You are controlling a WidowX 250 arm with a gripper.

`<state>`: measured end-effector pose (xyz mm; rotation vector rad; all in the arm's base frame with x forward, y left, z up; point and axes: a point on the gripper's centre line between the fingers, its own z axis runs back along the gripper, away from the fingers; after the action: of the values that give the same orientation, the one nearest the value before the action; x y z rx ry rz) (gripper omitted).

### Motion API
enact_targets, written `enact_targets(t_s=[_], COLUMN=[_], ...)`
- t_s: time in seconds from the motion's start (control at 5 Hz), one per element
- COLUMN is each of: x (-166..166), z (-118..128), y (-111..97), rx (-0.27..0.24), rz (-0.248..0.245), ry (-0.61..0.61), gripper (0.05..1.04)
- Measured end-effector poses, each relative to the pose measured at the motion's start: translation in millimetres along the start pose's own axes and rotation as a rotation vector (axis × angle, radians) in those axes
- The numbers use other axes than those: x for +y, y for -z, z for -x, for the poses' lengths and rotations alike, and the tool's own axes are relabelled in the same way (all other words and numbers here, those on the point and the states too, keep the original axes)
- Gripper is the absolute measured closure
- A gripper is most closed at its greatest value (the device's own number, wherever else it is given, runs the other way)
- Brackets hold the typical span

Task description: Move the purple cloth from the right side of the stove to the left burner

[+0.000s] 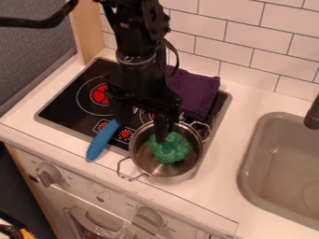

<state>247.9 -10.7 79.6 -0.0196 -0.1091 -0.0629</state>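
The black gripper [144, 128] hangs over the stove and the left part of a metal pot, open, its two fingers well apart. One finger reaches into the pot [141, 158] and is right against or just above a green, bumpy broccoli-like toy [169, 148] lying inside; I cannot tell if they touch. The other finger is over the stovetop by the upper end of a blue ridged object [102, 141], which lies slanted at the stove's front edge. A dark purple cloth [196, 91] lies behind the pot, at the stove's right rear.
The black stovetop [68, 109] with red burner markings lies under the arm. A grey sink [277, 172] with a dark faucet [313, 114] is at the right. White tiles line the back, a wooden post [87, 28] stands at the upper left, and oven knobs [48, 174] face the front.
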Motion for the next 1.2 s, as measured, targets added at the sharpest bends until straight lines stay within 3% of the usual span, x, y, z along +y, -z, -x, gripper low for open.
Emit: enact_targets(t_s=[0.2, 0.4, 0.6, 0.8, 1.0, 1.2], x=[0.0, 12.2, 18.4, 25.9, 31.5, 27.3], z=[2.3, -23.8, -57.5, -84.8, -101.0, -115.7], y=[5.5, 15.7, 10.1, 19.7, 51.7, 72.1], rx=[0.026, 0.05, 0.028, 0.019, 0.051, 0.045], rz=[0.001, 0.0, 0.025, 0.045, 0.021, -0.009], ry=[0.0, -0.018, -0.04, -0.087, -0.123, -0.119], gripper=[0.082, 0.082, 0.082, 0.082, 0.082, 0.082])
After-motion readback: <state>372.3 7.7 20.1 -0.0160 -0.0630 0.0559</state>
